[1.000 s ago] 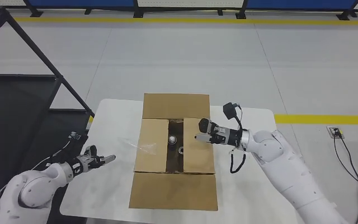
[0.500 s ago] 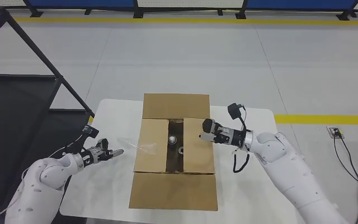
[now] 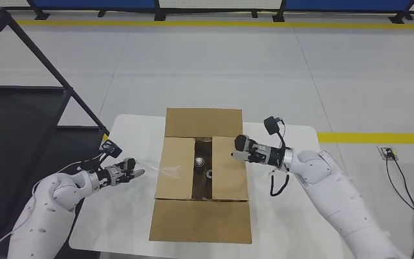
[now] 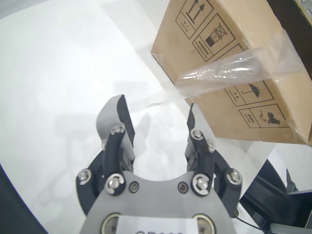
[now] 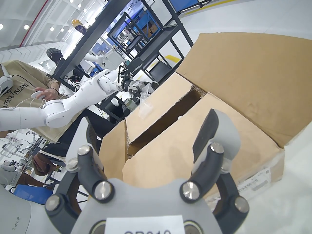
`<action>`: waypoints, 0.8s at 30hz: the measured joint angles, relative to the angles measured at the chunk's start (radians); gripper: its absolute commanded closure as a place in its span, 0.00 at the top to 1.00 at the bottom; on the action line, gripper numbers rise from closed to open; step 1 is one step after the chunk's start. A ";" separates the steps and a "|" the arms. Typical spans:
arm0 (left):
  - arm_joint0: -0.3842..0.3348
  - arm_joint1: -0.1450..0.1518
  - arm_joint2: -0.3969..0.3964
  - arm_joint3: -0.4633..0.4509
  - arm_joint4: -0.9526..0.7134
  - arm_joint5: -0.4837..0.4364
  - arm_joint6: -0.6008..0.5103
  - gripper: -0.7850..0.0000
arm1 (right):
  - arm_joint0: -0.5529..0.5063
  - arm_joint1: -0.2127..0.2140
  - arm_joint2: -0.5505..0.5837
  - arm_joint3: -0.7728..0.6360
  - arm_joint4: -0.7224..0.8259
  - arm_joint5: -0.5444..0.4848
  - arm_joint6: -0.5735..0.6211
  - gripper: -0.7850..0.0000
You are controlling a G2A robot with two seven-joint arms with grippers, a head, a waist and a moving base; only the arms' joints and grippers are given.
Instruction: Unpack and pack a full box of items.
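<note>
Surface (image 3: 123, 213) (image 4: 61, 62): white, box sits in the middle of it
Left tool (image 3: 134, 173) (image 4: 156, 108): well above the surface, about level with the box's top, just beside the box's left wall; jaws wide apart, gripping nothing; loose tape end lies right at the fingertips, can't tell if it touches a pad
Tape strip (image 3: 162, 169) (image 4: 226, 71): clear, crumpled; one end stuck across the left flap and left wall, other end hangs out toward the left tool
Box (image 3: 200, 123) (image 4: 207, 25) (image 5: 243, 74): cardboard; far and near flaps folded outward, left and right flaps lying over the top with a dark gap between them
Items (image 3: 200, 162): two round tops down in the gap, type can't be told
Right tool (image 3: 237, 148) (image 5: 151, 142): over the far right corner of the right flap; jaws apart, nothing clamped
</note>
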 measured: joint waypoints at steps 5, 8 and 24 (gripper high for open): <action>0.006 0.007 0.001 -0.013 0.035 -0.029 0.020 0.00 | 0.008 -0.003 -0.004 0.011 0.005 -0.004 0.003 1.00; 0.020 0.016 -0.013 -0.032 0.047 -0.060 0.026 0.00 | 0.014 -0.006 -0.008 0.018 0.008 -0.008 0.007 1.00; 0.300 0.156 -0.190 -0.358 -0.411 -0.109 -0.236 0.00 | 0.066 -0.030 -0.046 0.083 0.062 -0.037 0.046 1.00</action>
